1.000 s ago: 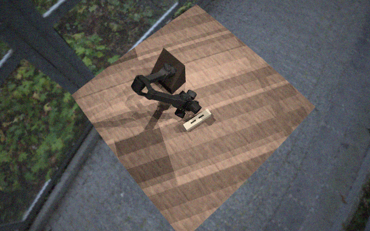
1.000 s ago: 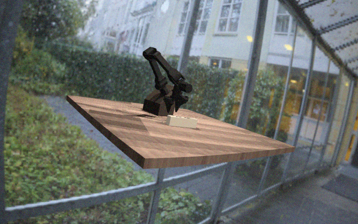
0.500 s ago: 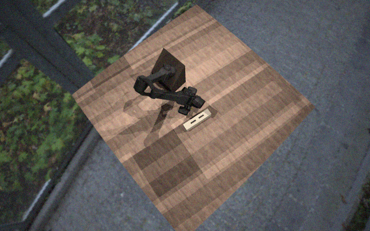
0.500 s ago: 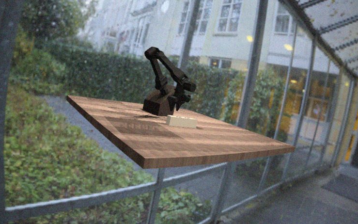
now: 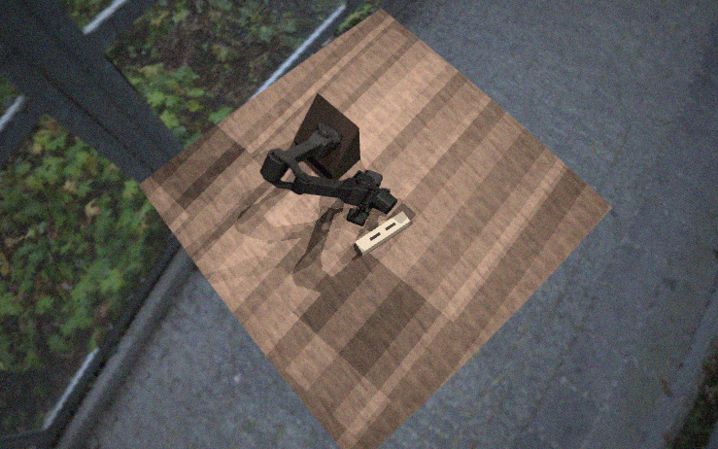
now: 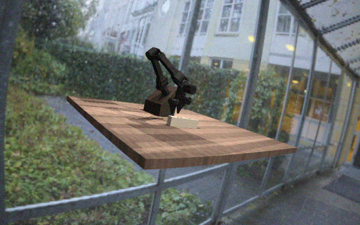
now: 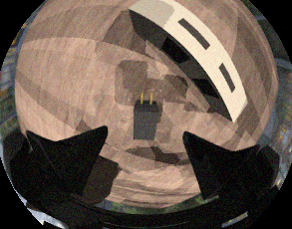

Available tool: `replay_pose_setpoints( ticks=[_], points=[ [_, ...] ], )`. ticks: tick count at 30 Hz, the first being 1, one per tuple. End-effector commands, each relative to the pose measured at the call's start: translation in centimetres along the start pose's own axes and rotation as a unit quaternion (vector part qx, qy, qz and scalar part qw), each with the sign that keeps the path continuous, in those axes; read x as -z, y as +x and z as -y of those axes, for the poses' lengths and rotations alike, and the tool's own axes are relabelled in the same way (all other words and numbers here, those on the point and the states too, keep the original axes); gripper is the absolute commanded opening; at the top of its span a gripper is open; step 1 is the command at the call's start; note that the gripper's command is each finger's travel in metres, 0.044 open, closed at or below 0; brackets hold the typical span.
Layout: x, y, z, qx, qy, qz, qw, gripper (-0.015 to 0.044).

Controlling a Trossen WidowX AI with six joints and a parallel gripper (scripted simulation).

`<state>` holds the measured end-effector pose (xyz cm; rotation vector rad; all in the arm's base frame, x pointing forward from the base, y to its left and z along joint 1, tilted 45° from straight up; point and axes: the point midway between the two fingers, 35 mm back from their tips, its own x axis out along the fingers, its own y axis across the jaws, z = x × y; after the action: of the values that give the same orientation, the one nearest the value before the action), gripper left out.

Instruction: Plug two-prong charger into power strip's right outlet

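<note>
The dark two-prong charger (image 7: 145,123) lies on the table in the wrist view, its two gold prongs pointing up the image. My gripper (image 7: 146,132) (image 6: 176,112) is open and empty above it, with the charger centred between the fingertips in the wrist view. The arm hides the charger in the top view, and it cannot be made out in the exterior view. The cream power strip (image 5: 382,232) (image 6: 182,123) (image 7: 212,56), with two dark slots on top, stands close to the gripper. In the wrist view it runs diagonally at the upper right, beyond the prongs.
The wooden table (image 5: 490,223) (image 6: 217,139) carries the strip and the arm. The arm's brown base block (image 5: 346,125) (image 6: 152,107) stands behind the gripper, on the side away from the strip. Arm shadows fall across the wood.
</note>
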<state>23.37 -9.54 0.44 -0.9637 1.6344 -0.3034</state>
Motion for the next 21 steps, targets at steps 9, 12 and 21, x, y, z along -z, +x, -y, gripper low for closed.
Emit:
replay_pose_setpoints(
  ticks=[9,12,21],
  points=[
    [0.0,2.1,-0.1,0.000,-0.006,-0.006,1.000,0.0440],
    [0.0,2.6,-0.2,0.000,-0.006,-0.006,1.000,0.0440],
    [0.0,4.0,-0.2,0.000,-0.006,-0.007,1.000,0.0440]
  ],
)
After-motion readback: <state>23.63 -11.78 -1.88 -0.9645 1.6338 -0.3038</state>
